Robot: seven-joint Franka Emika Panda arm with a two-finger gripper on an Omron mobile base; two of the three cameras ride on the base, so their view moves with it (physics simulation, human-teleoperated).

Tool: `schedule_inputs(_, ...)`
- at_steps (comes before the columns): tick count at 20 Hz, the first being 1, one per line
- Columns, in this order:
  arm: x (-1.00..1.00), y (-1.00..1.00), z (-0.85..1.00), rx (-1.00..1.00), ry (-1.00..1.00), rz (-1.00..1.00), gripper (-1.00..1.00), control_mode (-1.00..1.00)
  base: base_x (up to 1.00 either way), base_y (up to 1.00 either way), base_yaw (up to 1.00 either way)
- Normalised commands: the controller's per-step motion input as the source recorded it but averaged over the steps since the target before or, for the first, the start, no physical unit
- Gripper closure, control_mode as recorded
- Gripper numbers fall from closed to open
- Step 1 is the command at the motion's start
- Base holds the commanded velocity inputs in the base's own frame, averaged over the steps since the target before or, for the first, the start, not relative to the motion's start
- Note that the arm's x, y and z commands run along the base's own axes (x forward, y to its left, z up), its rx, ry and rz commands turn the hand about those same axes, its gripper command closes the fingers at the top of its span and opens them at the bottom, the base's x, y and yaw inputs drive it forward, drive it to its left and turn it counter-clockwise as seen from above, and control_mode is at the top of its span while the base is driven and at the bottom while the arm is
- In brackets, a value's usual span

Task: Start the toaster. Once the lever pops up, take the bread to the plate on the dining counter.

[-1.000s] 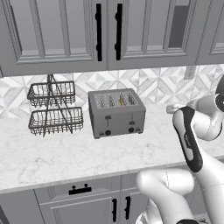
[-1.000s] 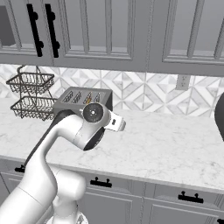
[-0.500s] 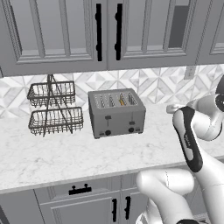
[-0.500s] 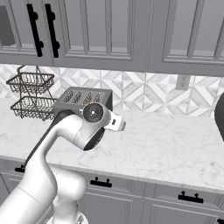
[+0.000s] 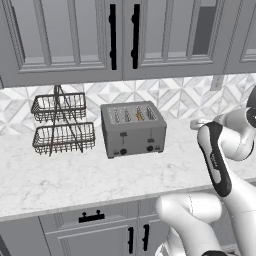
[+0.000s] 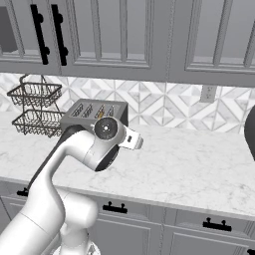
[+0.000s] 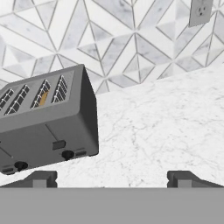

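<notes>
The grey four-slot toaster [image 5: 134, 129] stands on the counter against the backsplash, its front facing out. The left dark lever sits high on that front and the right one is pushed down, above two black knobs. The bread [image 5: 139, 115] shows as a tan-orange edge down in one of the right-hand slots, and the hand view catches it too as the bread [image 7: 43, 98]. In the hand view the toaster [image 7: 48, 124] lies to the left, tilted. My gripper [image 7: 112, 178] is open with nothing between its fingertips [image 7: 41, 178], to the right of the toaster and apart from it. The plate and the dining counter are out of view.
A two-tier black wire basket [image 5: 62, 125] stands left of the toaster. Grey wall cabinets [image 5: 122, 37] hang above. A wall outlet [image 5: 216, 82] sits on the tiled backsplash at the right. White marble counter [image 6: 189, 164] stretches right of the toaster.
</notes>
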Motion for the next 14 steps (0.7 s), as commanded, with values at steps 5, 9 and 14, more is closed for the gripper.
schedule_inputs(5,0.00,0.00,0.00,0.00,0.00,0.00,-1.00,-1.00,0.00,0.00,0.00)
schedule_inputs(9,0.00,0.00,0.00,0.00,0.00,0.00,-1.00,-1.00,0.00,0.00,0.00)
schedule_inputs(14,0.00,0.00,0.00,0.00,0.00,0.00,-1.00,-1.00,0.00,0.00,0.00)
